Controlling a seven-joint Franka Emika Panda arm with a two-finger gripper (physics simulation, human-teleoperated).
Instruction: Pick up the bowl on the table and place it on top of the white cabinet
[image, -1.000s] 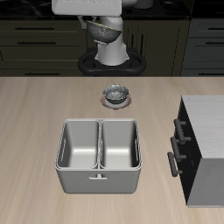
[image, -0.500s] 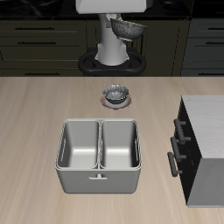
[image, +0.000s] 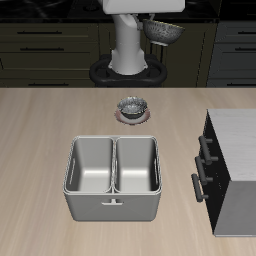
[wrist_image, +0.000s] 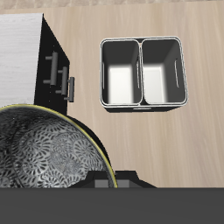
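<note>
Bowl (image: 163, 32), carried high above the table (image: 40, 140) by the gripper (image: 150, 20), whose fingers are closed on its rim. White cabinet (image: 238, 130) lies well forward and below, toward the table's front edge.

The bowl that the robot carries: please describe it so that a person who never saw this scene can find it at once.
Start at the robot's white base at the back of the table. The bowl hangs high in the air beside it, tilted, above the table's back edge. It is grey metal with a dark mottled inside; unlike the similar bowl resting on the pinkish-red saucer, it touches nothing on the table.
</note>
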